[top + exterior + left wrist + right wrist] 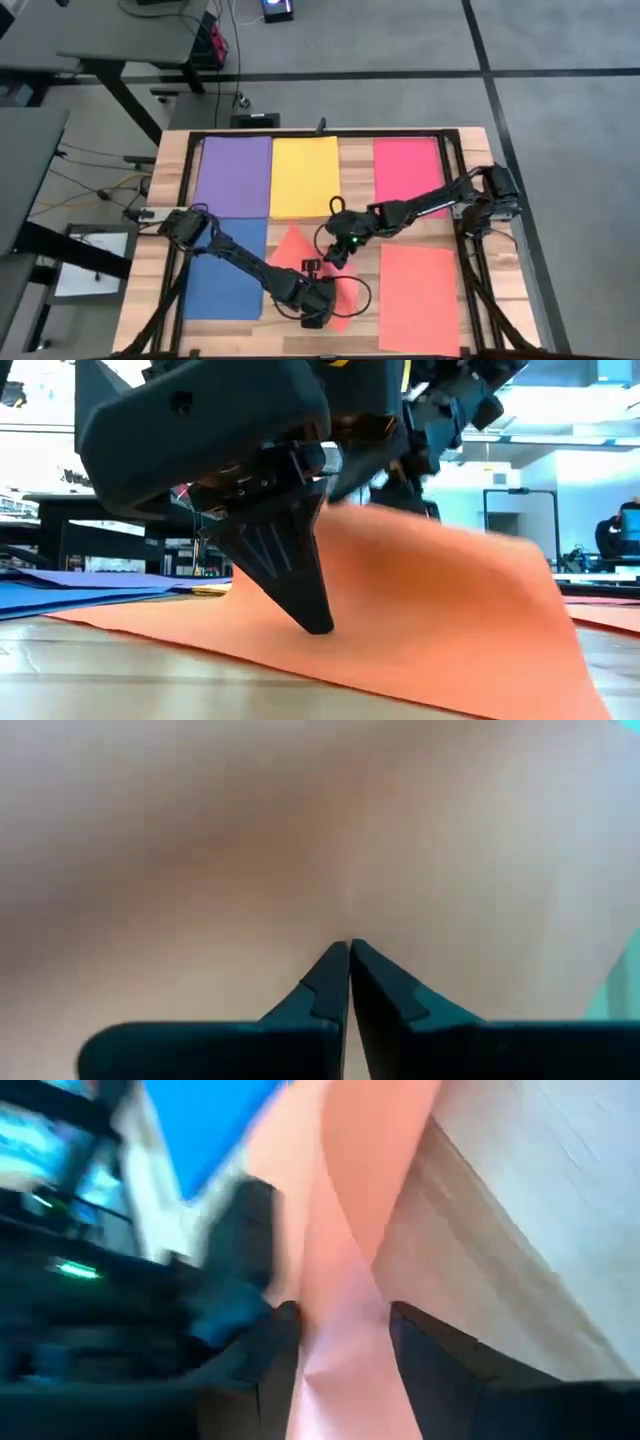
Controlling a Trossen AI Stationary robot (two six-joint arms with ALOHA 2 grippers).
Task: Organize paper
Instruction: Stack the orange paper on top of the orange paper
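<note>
Six coloured sheets lie on the wooden surface (350, 170): purple sheet (235, 175), yellow sheet (304, 176) and pink sheet (408, 170) at the far side, blue sheet (225, 285) and a coral sheet (418, 297) nearer. The orange sheet (440, 610) sits skewed between these two, one side lifted. The left gripper (348, 952) presses on it with fingers together. The right gripper (340, 1330) seems to pinch its raised edge between narrow fingers.

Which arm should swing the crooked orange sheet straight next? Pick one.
Probably the right. The right gripper sits at the orange sheet's raised edge, while the left gripper, jaws shut, only presses its tip on the sheet.
</note>
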